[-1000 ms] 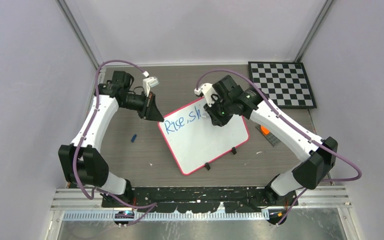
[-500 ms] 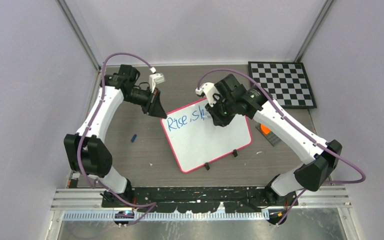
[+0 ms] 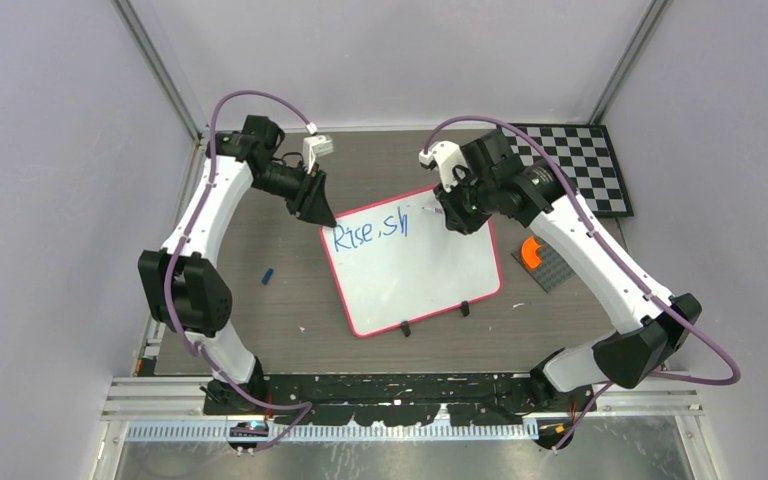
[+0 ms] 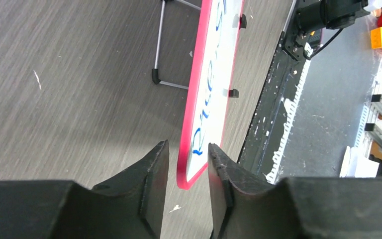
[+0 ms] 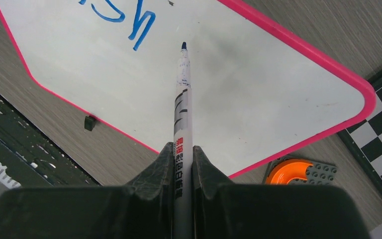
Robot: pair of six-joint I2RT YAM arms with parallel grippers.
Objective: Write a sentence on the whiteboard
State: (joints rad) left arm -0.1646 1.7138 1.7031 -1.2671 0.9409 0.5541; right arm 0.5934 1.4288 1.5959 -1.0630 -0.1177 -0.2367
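**Whiteboard writing task: 2 arms, 3 views.**

Top view: the whiteboard (image 3: pixel 420 285) lies askew at mid-worktop, with blue writing (image 3: pixel 370 233) "Rise, sh" along its far edge. The left claw (image 3: pixel 325 218) is at the board's far left corner and the right claw (image 3: pixel 455 218) is over its far right part. A checkerboard (image 3: pixel 590 165) fills the worktop's far right corner. Left wrist view: the left claw (image 4: pixel 189 147) stands open, its 2 fingers either side of the board's red corner rim, with gaps showing. Right wrist view: the right claw (image 5: pixel 183 148) is clamped on a marker (image 5: pixel 183 89), whose tip is just right of the "h". Whether the tip touches the board cannot be told.
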